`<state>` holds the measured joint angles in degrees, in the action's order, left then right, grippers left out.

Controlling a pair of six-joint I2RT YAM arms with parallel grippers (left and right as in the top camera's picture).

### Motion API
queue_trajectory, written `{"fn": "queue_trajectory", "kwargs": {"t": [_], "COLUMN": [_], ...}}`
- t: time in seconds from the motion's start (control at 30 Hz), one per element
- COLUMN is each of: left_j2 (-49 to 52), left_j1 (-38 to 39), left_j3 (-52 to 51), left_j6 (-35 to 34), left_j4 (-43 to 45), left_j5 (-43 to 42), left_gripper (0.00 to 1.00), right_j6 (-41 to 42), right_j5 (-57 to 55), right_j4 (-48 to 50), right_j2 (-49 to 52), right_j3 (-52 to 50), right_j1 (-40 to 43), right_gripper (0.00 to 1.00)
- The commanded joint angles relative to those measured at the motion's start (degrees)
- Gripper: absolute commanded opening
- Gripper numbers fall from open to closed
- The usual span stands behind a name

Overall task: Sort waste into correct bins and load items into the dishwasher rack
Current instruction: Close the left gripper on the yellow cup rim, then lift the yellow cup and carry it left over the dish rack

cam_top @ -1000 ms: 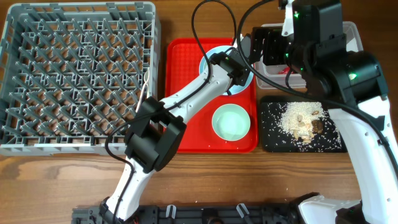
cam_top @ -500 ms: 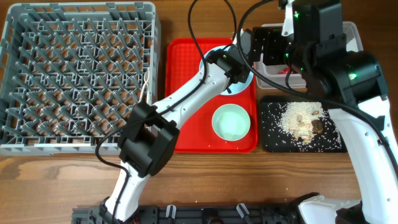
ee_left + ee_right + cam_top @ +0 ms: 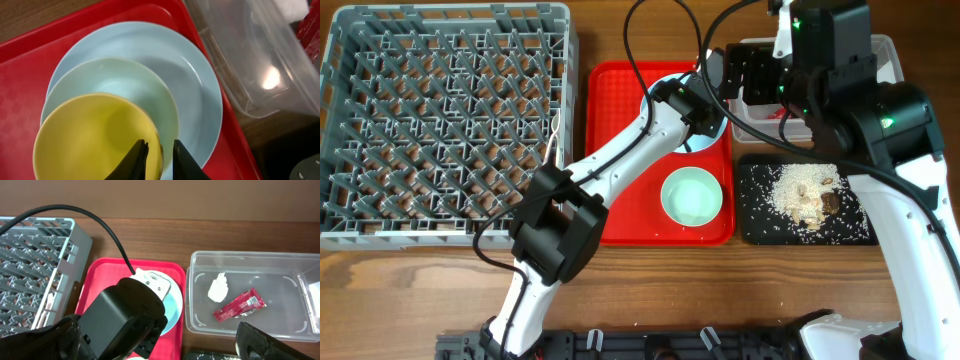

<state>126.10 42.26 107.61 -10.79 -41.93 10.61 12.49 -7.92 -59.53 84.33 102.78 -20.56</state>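
Observation:
My left gripper point(image 3: 159, 145) is shut on the rim of the small yellow cup point(image 3: 85, 140), one finger inside and one outside. The cup is over a pale green bowl on the light blue plate point(image 3: 200, 85) at the back of the red tray point(image 3: 620, 150). The mint-green bowl point(image 3: 692, 195) stands on the tray's front right. My right gripper point(image 3: 150, 335) is open and empty, above the left wrist and the clear tub point(image 3: 250, 256). The tub holds the white napkin point(image 3: 218, 287) and red wrapper point(image 3: 239, 305). Rice scraps point(image 3: 805, 195) lie on the black tray point(image 3: 760, 225).
The grey dishwasher rack point(image 3: 450, 238) fills the left side, with a white plastic utensil point(image 3: 556, 135) at its right edge. The left arm crosses the red tray diagonally. Bare wood table lies in front of the rack and trays.
The left arm's elbow has shifted a little left and the gripper has edged toward the back of the tray. The right arm has not moved.

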Motion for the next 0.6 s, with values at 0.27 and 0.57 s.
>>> {"fn": "queue_trajectory", "kwargs": {"t": [0.27,0.57], "left_j2": [3.3,2.2], "left_j1": [-0.3,-0.5], "left_j3": [0.2,0.4], "left_j6": [0.1,-0.1], "left_j4": [-0.4,0.3], "left_j5": [-0.5,6.3], "left_gripper": [0.17,0.04], "right_j6": [-0.5,-0.5], "right_j5": [0.3,0.3], "right_j4": [0.1,0.1], "right_j2": [0.6,0.6], "right_j3": [-0.2,-0.2], "right_j1": [0.2,0.2], "right_gripper": [1.00,1.00]}}
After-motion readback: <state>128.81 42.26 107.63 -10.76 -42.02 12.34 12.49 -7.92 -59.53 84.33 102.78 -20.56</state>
